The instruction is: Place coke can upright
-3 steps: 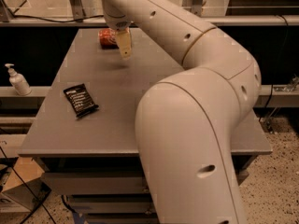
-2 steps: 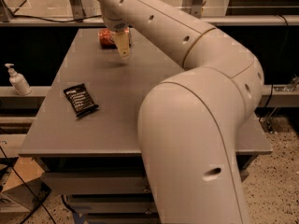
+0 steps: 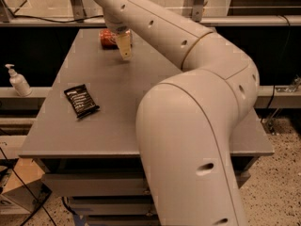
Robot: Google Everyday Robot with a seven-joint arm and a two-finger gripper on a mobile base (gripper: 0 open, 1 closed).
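Observation:
The coke can (image 3: pixel 107 37) is red and lies on its side near the far edge of the grey table (image 3: pixel 117 121). My gripper (image 3: pixel 124 47) hangs from the white arm that reaches across the table. It sits just right of and in front of the can, close to it or touching it, low over the tabletop. The gripper hides the can's right end.
A black snack packet (image 3: pixel 81 100) lies flat on the table's left side. A white pump bottle (image 3: pixel 18 81) stands on a ledge to the left, off the table. My arm's large elbow (image 3: pixel 197 126) covers the table's right half. A rail runs behind the table.
The upper arm has swung slightly left and the elbow has come a little nearer the camera. The gripper stays beside the can, which has not moved.

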